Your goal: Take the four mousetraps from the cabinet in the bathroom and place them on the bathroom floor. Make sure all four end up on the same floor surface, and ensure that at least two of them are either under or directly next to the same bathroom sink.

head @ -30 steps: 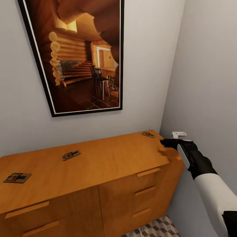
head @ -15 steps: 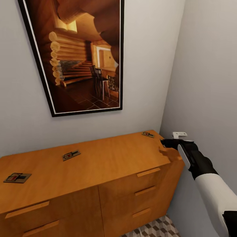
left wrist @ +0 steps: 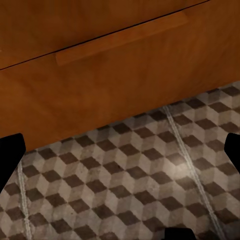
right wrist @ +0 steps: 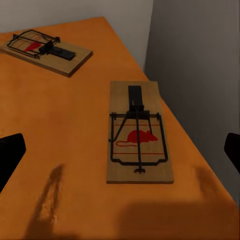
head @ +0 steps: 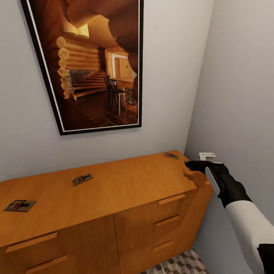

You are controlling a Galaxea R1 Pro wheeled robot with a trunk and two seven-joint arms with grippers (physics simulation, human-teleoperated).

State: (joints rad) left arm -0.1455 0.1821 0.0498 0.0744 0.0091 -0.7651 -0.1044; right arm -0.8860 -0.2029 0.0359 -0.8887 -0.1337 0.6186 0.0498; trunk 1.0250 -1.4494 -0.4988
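The orange-brown cabinet [head: 125,190] stands against the wall, with four mousetraps on its top: one near the back right corner [head: 171,155], one under my right gripper, one in the middle [head: 82,179] and one at the left [head: 20,205]. My right gripper [head: 189,166] hovers at the top's right end, open. In the right wrist view a mousetrap [right wrist: 137,132] with a red mouse print lies flat just ahead between the spread fingers [right wrist: 10,157], and another mousetrap [right wrist: 47,50] lies farther back. My left gripper [left wrist: 120,150] is open, low over the bathroom floor [left wrist: 125,185] in front of a drawer front [left wrist: 120,75].
A large framed picture [head: 95,64] hangs on the wall above the cabinet. The grey side wall [head: 243,95] runs close along the cabinet's right end and my right arm. A small white bracket [head: 206,155] sits on my right gripper. Cube-pattern tiles [head: 179,264] show below the drawers.
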